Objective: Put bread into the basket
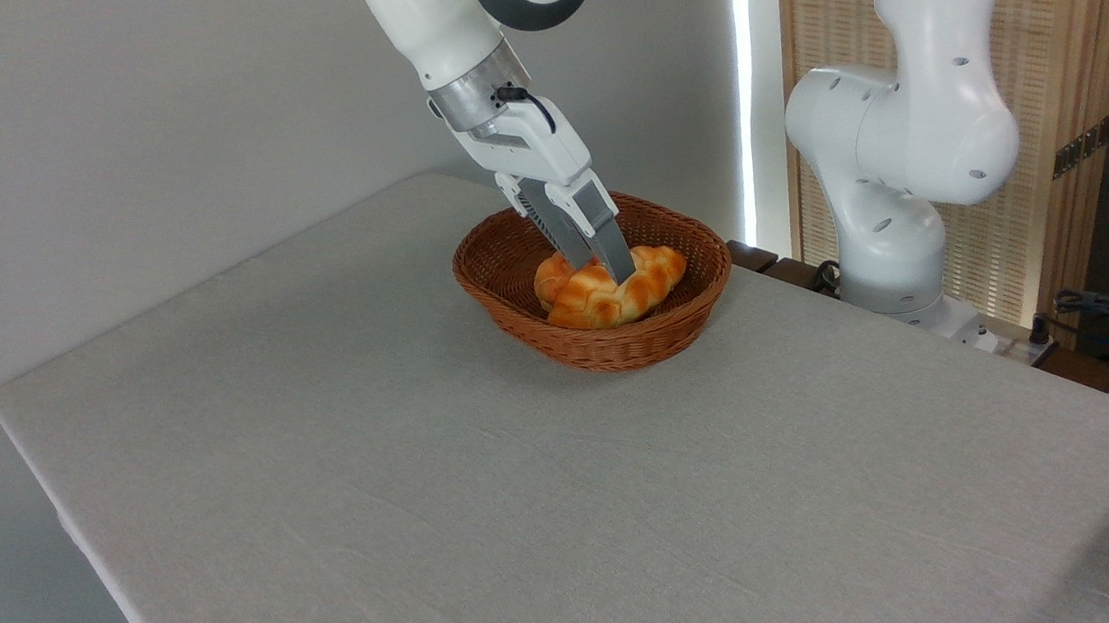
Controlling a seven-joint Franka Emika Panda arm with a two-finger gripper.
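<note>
The bread (613, 291) lies down in the basket (618, 346), so the gripper (611, 268) (its fingers are open) should lift straight up.

Pale grey cloth covering the table (552, 512), matt, fine weave, faint creases running across it. On it, the oval reddish-brown woven wicker basket (618, 344), ribbed and rough, a slight sheen on the strands. Inside, the long golden-orange braided loaf of bread (613, 296), smooth and glossy, paler in the creases. Above, the white robot arm (899, 121), smooth glossy plastic shell, with a dark grey band at the joint and a brushed metal ring at the wrist. The grey two-finger gripper (606, 265) looks like matt metal. Behind, a pale slatted wooden screen (1064, 56), matt.
</note>
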